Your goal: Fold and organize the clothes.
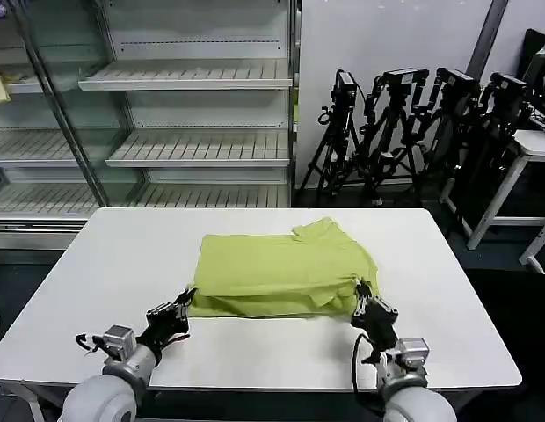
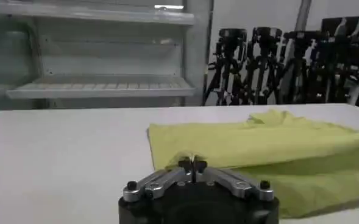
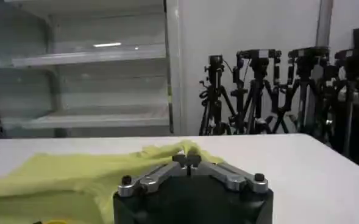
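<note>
So on the left, the left gripper is moving at the near-left corner of the T-shirt, fingers pinched together, apparently on that hem corner. The shirt itself is laid out partly folded in the middle of the white table, long axis running left to right. Over on the right, the right gripper is clenched the same way at the near-right corner. Both corners are reached equally, so the next fold is probably carried away from the robot.
</note>
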`<state>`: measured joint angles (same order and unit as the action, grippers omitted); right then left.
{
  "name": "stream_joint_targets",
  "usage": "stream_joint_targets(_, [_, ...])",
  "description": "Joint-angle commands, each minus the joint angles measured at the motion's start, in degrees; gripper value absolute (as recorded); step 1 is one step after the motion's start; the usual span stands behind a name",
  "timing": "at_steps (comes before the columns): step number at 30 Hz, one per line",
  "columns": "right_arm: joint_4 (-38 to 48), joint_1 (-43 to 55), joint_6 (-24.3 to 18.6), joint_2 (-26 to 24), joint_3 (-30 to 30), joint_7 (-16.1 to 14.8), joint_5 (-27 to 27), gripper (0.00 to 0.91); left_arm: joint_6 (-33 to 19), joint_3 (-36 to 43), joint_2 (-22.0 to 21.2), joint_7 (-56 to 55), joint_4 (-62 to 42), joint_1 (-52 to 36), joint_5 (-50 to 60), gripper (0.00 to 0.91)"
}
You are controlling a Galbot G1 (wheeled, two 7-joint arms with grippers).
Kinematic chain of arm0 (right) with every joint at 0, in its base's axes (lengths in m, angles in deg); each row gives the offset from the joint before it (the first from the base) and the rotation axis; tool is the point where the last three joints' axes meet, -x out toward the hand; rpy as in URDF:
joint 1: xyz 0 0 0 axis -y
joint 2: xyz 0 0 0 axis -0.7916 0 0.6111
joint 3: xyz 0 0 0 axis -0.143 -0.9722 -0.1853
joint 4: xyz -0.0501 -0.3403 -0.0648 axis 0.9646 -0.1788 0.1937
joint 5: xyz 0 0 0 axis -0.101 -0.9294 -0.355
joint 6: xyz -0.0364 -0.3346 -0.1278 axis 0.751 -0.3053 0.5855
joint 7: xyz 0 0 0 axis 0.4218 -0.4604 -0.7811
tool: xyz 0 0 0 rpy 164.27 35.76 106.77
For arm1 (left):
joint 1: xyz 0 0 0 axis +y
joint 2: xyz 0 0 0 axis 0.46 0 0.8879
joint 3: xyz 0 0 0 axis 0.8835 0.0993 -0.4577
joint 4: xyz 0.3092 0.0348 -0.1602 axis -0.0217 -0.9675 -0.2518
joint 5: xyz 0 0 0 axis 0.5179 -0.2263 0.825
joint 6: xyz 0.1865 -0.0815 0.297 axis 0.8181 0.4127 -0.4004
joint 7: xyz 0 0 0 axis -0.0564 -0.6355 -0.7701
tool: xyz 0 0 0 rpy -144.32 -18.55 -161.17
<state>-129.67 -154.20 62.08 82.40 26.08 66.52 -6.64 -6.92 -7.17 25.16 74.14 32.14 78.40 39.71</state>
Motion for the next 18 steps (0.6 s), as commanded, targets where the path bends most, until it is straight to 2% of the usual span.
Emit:
stream_joint_targets(1, [5.22,4.98,0.8,-0.16,-1.17,-0.03,-0.12,0.0,-0.53,5.85,-0.19,0.0,-6.35,-7.47,2.75,0.04])
stream_joint_targets(7, [7.35,5.76,1.22,0.51,-1.63,-0.13,-1.02,0.0,-0.5,6.4,-0.81,-0.43,-8.09,-8.75,3.5,0.05])
stream_joint_targets(8, [7.45,5.77,1.21,0.54,-1.67,-0.13,-1.03,0.393,-0.49,6.4,-0.85,-0.46,-8.26,-8.79,3.5,0.161])
stream_joint_targets(9, [7.67,5.79,1.23,0.63,-1.76,-0.11,-1.13,0.907,-0.42,6.42,-0.91,-0.59,-8.41,-8.83,3.64,0.695])
stream_joint_targets(10, [7.85,5.8,1.19,0.69,-1.81,-0.11,-1.24,0.907,-0.3,6.43,-0.92,-0.66,-8.44,-8.8,3.74,0.907])
stream_joint_targets(14, [7.74,5.59,2.37,0.75,-1.99,-0.65,-1.28,0.907,0.19,6.1,-0.94,-0.9,-7.91,-8.12,3.82,0.907])
stream_joint_targets(18, [7.61,4.88,1.68,0.79,-2.15,-2.29,-3.76,0.907,0.31,5.47,-1.11,-1.5,-7.33,-7.04,3.81,0.907])
